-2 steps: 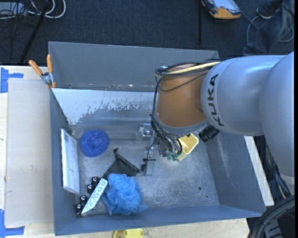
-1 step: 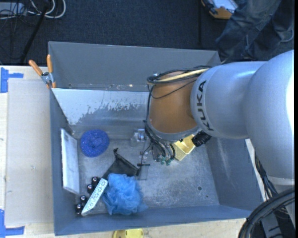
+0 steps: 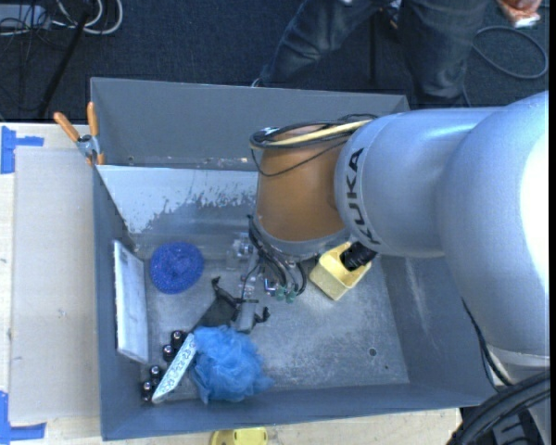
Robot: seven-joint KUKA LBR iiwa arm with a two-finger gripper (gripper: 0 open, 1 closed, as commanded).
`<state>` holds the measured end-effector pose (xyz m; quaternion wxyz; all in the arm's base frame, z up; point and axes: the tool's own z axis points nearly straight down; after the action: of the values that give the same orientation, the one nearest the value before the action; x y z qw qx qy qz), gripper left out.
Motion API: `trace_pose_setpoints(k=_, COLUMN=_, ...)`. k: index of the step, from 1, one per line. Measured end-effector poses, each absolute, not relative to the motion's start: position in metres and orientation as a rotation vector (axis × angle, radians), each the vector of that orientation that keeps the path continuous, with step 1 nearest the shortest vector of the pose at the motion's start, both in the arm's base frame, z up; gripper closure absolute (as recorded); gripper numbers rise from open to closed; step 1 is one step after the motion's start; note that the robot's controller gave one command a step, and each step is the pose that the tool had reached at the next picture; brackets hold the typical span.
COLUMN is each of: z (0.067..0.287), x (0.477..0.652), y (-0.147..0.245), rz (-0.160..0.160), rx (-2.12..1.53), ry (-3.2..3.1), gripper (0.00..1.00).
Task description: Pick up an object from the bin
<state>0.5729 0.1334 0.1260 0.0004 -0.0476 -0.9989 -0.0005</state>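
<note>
My gripper (image 3: 248, 297) hangs low over the middle of the bin, below the arm's orange cover. Just under it, towards the front, lies a fluffy blue ball (image 3: 228, 363). A small black piece (image 3: 213, 319) lies between the gripper and that ball. A round blue scrubber (image 3: 176, 267) sits to the gripper's left. To its right, partly under the arm, lies a yellow block with a black cap (image 3: 337, 273).
A white patterned strip (image 3: 175, 368) and a string of black beads (image 3: 160, 364) lie at the front left. A flat white slab (image 3: 130, 299) leans along the left wall. The arm covers the bin's back right.
</note>
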Motion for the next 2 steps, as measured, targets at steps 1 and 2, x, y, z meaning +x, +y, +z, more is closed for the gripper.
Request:
trace_pose_setpoints(k=1, z=0.075, x=0.574, y=0.125, rz=0.0, rx=-0.414, ry=-3.114, gripper=0.0)
trace_pose_setpoints(k=2, z=0.07, x=0.574, y=0.103, rz=0.001, rx=-0.472, ry=-3.105, gripper=1.0)
